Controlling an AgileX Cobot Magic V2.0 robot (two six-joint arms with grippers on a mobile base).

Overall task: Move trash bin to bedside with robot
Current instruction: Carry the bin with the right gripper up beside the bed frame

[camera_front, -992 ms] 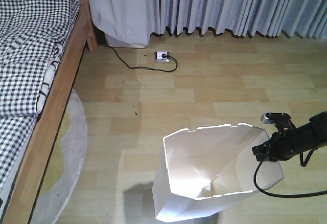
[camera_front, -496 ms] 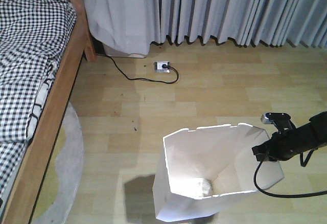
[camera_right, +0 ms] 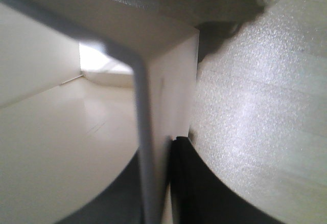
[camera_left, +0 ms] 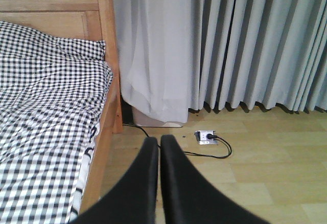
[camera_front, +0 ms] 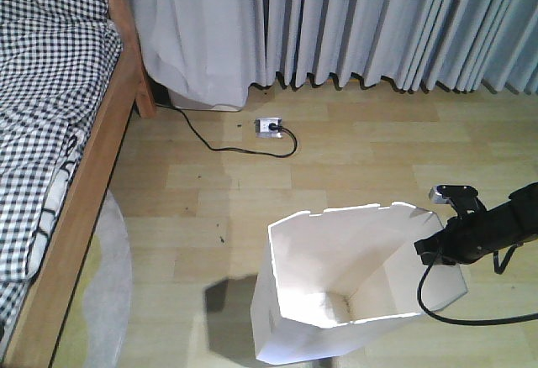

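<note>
The white trash bin (camera_front: 336, 292) with its notched rim is at the bottom middle of the front view, on the wooden floor. My right gripper (camera_front: 435, 246) is shut on the bin's right rim; the wrist view shows the thin wall (camera_right: 150, 132) pinched between the two black fingers (camera_right: 184, 183). A black cable loops below the arm. The bed (camera_front: 50, 133), with its light wooden frame and checked bedding, is at the left, apart from the bin; it also shows in the left wrist view (camera_left: 51, 111). My left gripper (camera_left: 159, 142) is shut and empty, pointing across the room toward the curtains.
Grey curtains (camera_front: 378, 23) hang along the far wall. A white power strip (camera_front: 268, 126) with a black cord (camera_front: 210, 144) lies on the floor below them. A pale round rug (camera_front: 105, 301) lies beside the bed. A white box (camera_left: 156, 117) stands under the curtain.
The front view has advanced toward the curtains: bed, power strip and rug slid down and left in the frame. The bin and right gripper keep the same place in view.
</note>
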